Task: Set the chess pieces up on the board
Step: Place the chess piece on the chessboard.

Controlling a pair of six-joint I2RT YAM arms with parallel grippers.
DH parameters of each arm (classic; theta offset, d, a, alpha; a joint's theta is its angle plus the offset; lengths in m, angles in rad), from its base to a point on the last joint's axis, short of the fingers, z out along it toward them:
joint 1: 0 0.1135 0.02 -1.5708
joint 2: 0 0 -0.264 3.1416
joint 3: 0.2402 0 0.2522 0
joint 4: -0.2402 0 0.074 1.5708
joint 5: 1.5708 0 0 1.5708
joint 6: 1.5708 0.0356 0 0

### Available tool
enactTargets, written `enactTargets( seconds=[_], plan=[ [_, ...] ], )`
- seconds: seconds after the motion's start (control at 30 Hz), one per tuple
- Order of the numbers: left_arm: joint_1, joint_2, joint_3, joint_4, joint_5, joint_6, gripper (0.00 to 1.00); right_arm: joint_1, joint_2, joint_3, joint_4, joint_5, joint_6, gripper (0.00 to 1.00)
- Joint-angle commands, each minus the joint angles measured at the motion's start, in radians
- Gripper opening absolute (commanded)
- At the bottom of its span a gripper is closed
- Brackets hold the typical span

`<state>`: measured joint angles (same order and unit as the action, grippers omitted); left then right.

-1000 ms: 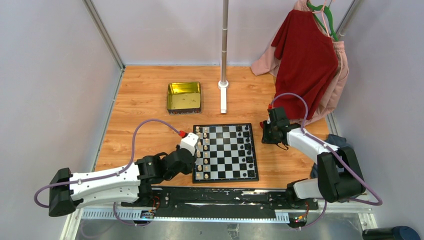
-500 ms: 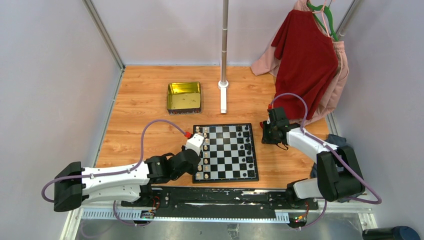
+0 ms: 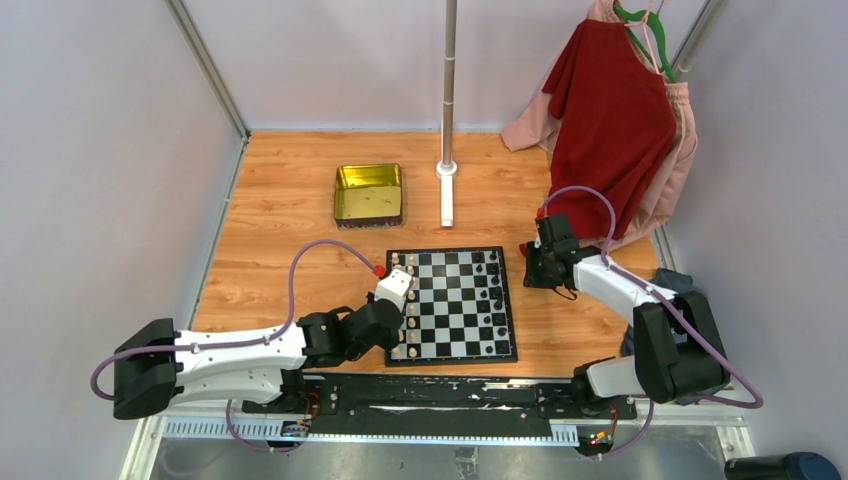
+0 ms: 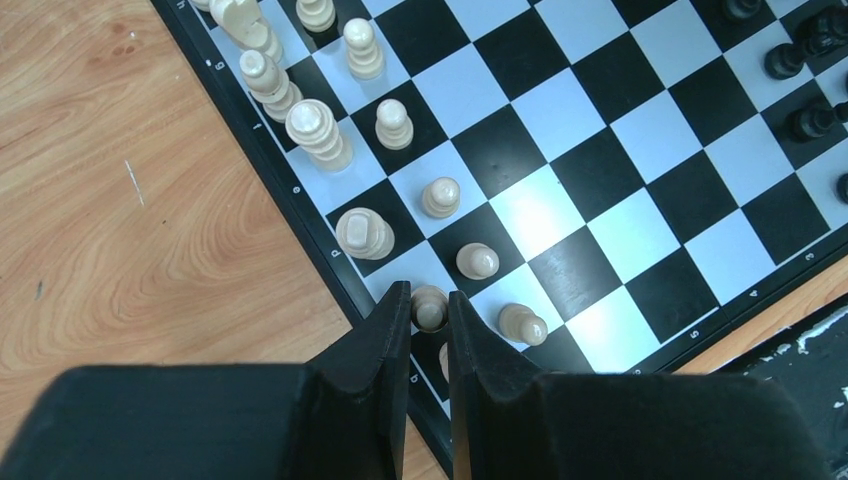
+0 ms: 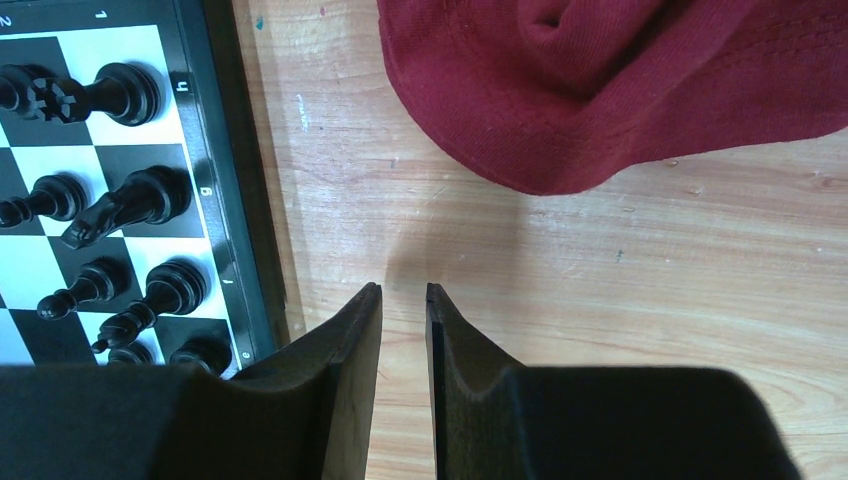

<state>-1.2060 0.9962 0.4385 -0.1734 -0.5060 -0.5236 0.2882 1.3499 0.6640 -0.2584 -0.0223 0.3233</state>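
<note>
Top external view: the board (image 3: 455,305) lies mid-table (image 3: 290,220) by the near edge, with the open gold tin (image 3: 368,190) behind it, its shiny floor showing.
Along its left edge stand cream pieces (image 4: 318,130), along its right black pieces (image 5: 130,205). The left gripper (image 4: 430,298) pinches a bishop (image 4: 430,310) at the near-left corner. The right gripper (image 5: 403,292) hangs slightly parted beside the board.

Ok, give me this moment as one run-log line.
left pincer: nearly closed, cream piece seen between tips at board edge, grip unclear | right pincer: parted, empty, over table beside board | black pieces: on board
</note>
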Motion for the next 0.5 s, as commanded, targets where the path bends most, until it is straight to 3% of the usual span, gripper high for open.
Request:
enactTargets(
  seconds=[0.0,0.47],
  plan=[
    [-0.007,0.021,-0.015,0.043,-0.033,0.005,0.00,-0.014,0.005,0.018,-0.016,0.004,-0.006,0.28],
    [-0.007,0.057,-0.021,0.060,-0.061,-0.001,0.02,-0.018,0.013,0.016,-0.007,-0.010,-0.004,0.27]
  ],
)
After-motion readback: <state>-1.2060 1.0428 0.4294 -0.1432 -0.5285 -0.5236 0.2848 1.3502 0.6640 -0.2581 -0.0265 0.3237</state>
